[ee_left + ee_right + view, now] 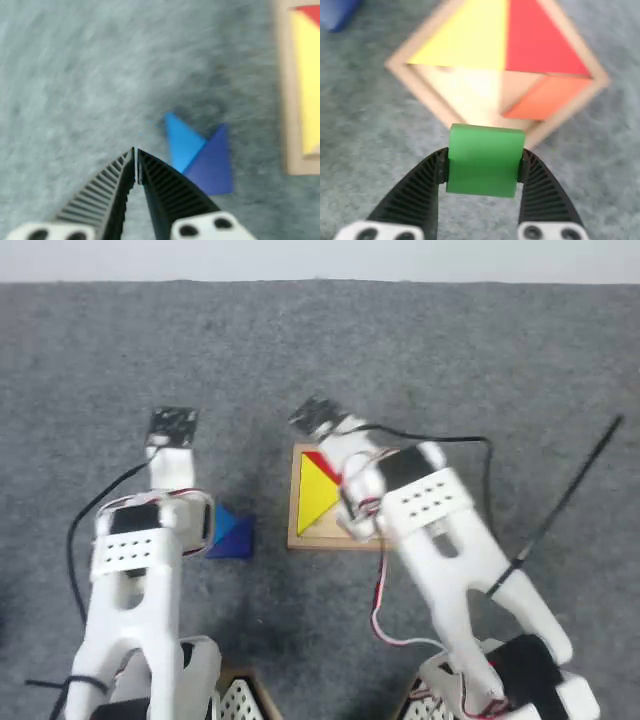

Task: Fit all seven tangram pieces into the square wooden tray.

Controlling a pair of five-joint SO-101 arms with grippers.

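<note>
The square wooden tray (pixel 296 537) (pixel 410 80) (pixel 281 85) lies mid-table holding a yellow triangle (pixel 316 492) (pixel 470 42), a red triangle (pixel 535 47) (pixel 322 463) and an orange piece (pixel 547 97). My right gripper (pixel 484 165) hangs above the tray's edge, shut on a green piece (pixel 485 160). A light blue triangle (pixel 181 140) (pixel 224 524) and a dark blue triangle (pixel 212 165) (pixel 234 544) touch each other on the carpet left of the tray. My left gripper (pixel 136 152) is shut and empty, just beside the light blue triangle.
Grey carpet (pixel 480 360) covers the table. A black cable (pixel 440 440) runs from the right arm, and a thin black rod (pixel 565 500) slants at the right. Both arm bases (pixel 240 695) stand at the near edge.
</note>
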